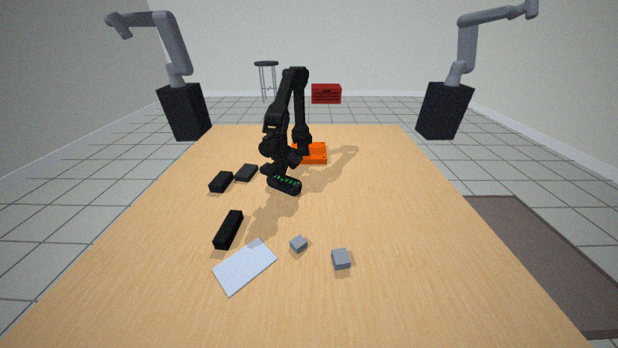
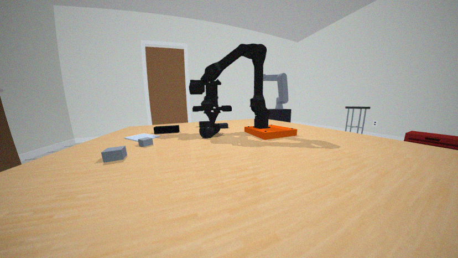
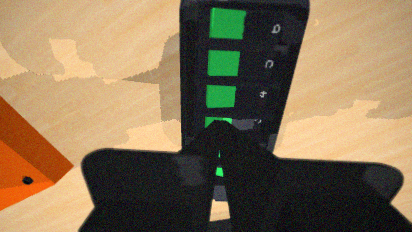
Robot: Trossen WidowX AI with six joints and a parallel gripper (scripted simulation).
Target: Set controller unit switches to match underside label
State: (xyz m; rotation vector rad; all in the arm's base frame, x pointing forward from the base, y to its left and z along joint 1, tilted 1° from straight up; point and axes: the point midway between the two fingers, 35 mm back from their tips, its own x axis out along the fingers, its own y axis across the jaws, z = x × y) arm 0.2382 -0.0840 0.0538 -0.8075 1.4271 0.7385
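The dark grey controller unit [image 1: 289, 184] [image 2: 208, 131] [image 3: 194, 65] sits on its base on the bench, just in front of the arm's orange mount. In the wrist view its row of rocker switches runs away from me, and three green ends [image 3: 223, 63] show fully. A fourth green end is partly under my fingers, and the switches nearest me are hidden by them. My gripper [image 1: 276, 172] [image 2: 209, 123] [image 3: 219, 126] is shut with nothing between the fingers. It points straight down, with its tips on or just above the unit's top at the near end of the switch row.
Two black modules [image 1: 221, 181] [image 1: 245, 172] lie left of the unit. A long black block [image 1: 228, 229] [image 2: 166, 129], a white sheet [image 1: 244, 266] [image 2: 140, 137] and two grey cubes [image 1: 298, 243] [image 1: 340, 258] [image 2: 114, 154] lie nearer the front. The orange mount [image 1: 314, 153] [image 2: 270, 131] stands behind.
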